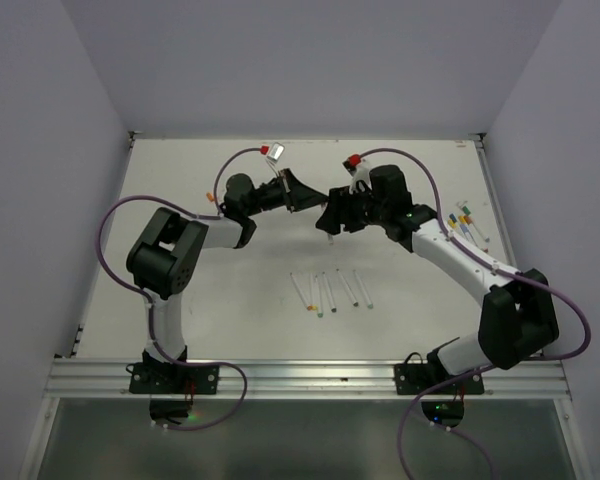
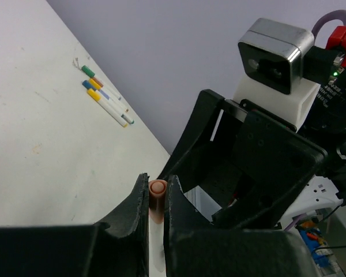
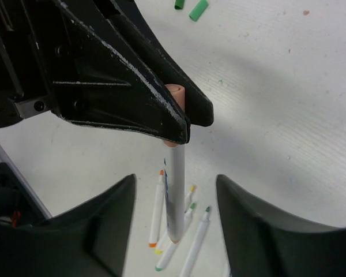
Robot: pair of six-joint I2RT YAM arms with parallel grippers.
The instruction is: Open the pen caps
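My left gripper point(image 2: 157, 199) is shut on the pale orange cap point(image 2: 157, 190) of a white pen, whose barrel point(image 3: 176, 190) hangs down from the cap point(image 3: 176, 95). My right gripper point(image 3: 174, 202) is open, its fingers on either side of the barrel and not touching it. In the top view the two grippers meet above the table's middle, the left gripper point(image 1: 305, 195) and the right gripper point(image 1: 330, 222). Several uncapped pens point(image 1: 330, 290) lie on the table below; they also show in the right wrist view point(image 3: 179, 242).
Several capped pens point(image 1: 465, 222) lie near the table's right edge; they also show in the left wrist view point(image 2: 106, 98). Two loose green caps point(image 3: 197, 8) lie on the table. A small orange bit point(image 1: 211, 197) lies by the left arm.
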